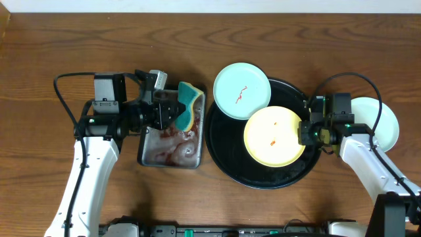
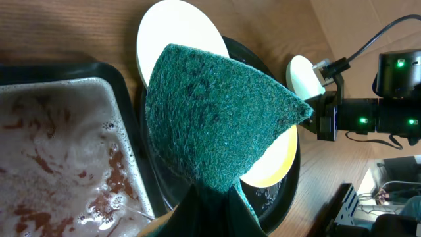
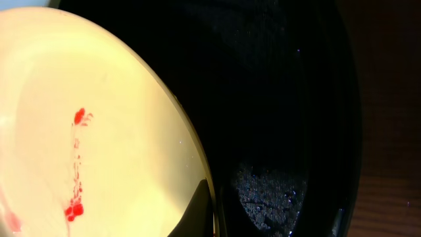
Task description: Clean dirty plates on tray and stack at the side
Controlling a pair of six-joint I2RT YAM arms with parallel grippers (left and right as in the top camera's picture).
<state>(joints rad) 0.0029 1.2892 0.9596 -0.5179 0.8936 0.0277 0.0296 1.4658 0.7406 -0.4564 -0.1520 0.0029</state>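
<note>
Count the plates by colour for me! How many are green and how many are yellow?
Mint-green plates: 2
Yellow plates: 1
Total: 3

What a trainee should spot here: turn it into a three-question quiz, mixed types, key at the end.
1. True or false: the left pincer holds the green sponge.
2. Fill in: the smear on the yellow plate is ___.
3. Which plate lies on the table, off the black tray? A. the yellow plate B. the mint plate beneath the right arm C. none
Key: 1 true; 2 red; 3 B.
</note>
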